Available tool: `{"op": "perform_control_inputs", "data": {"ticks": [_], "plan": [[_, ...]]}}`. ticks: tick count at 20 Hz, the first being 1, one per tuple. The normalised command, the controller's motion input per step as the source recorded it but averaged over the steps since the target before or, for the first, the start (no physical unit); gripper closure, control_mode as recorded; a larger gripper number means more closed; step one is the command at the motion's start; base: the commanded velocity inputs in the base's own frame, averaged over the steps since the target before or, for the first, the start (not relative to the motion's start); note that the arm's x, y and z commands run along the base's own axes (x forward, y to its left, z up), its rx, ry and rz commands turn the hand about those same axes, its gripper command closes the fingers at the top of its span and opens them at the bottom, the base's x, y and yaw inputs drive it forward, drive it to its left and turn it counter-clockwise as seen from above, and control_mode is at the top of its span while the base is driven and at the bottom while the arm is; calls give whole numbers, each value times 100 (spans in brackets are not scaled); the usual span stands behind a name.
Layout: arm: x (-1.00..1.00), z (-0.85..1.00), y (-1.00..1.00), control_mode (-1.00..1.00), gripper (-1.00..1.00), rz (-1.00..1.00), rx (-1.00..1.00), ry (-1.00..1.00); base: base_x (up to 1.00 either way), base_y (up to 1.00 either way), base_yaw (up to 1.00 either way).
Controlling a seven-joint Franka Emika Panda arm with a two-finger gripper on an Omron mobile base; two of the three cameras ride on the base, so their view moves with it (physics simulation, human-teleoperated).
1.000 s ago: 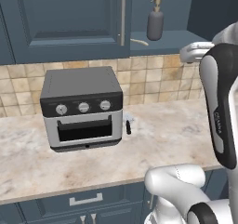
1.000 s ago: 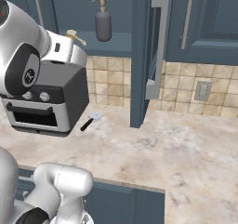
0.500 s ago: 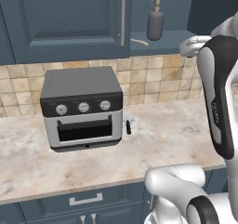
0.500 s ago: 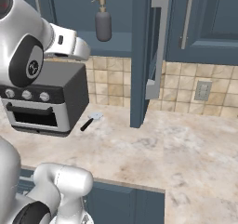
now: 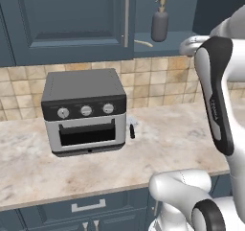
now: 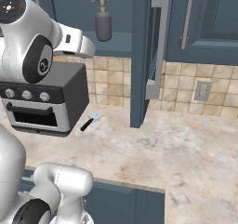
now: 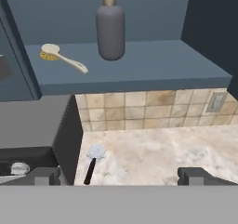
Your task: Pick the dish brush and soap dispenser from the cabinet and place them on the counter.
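on the open dark blue-grey cabinet (image 7: 139, 69) shelf sit the cream-handled dish brush (image 7: 62, 57) and grey soap dispenser (image 7: 110, 30); the wide-open, empty gripper (image 7: 119, 175) has risen closer, approach under way.

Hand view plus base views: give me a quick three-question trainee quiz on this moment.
1. True or false: the brush lies on the cabinet shelf beside the dispenser.
2. The pincer is: A) open, B) shut on the brush, C) shut on the dispenser.
3. What appliance stands on the counter?

Key: 1 true; 2 A; 3 the toaster oven.
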Motion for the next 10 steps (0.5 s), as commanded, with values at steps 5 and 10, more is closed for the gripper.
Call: {"op": "perform_control_inputs", "data": {"ticks": [5, 10], "plan": [[51, 9, 0, -100, -100, 0, 0, 0, 0, 0, 0], [47, 11, -1, -100, -100, 0, -1, 0, 0, 0, 0]]}}
